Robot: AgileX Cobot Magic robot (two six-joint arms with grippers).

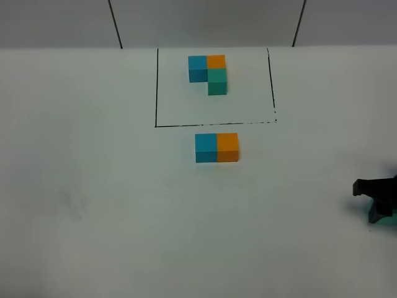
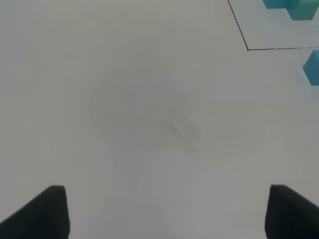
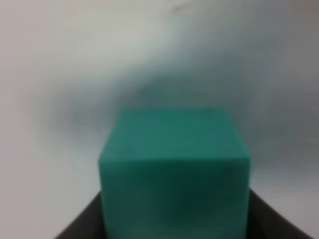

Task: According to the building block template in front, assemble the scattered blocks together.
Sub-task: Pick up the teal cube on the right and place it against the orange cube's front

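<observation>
My white tabletop fills nearly the whole overhead view. Beyond its far edge, at twelve o'clock, stands a grey back wall. One thin dark line slants down it at eleven o'clock, and a second dark line at one o'clock. The left wrist view shows a faint grey smudge on the surface.

I see a plain white table marked with a thin black drawn rectangle. Inside that rectangle the building block template shows sky blue, orange and teal-green faces. Just outside the rectangle's near line, the blue cube and orange cube are flat matte colour with no markings. Well to the right of the rectangle, the teal-green cube is an even green in my black right gripper. My left gripper is black too.
</observation>
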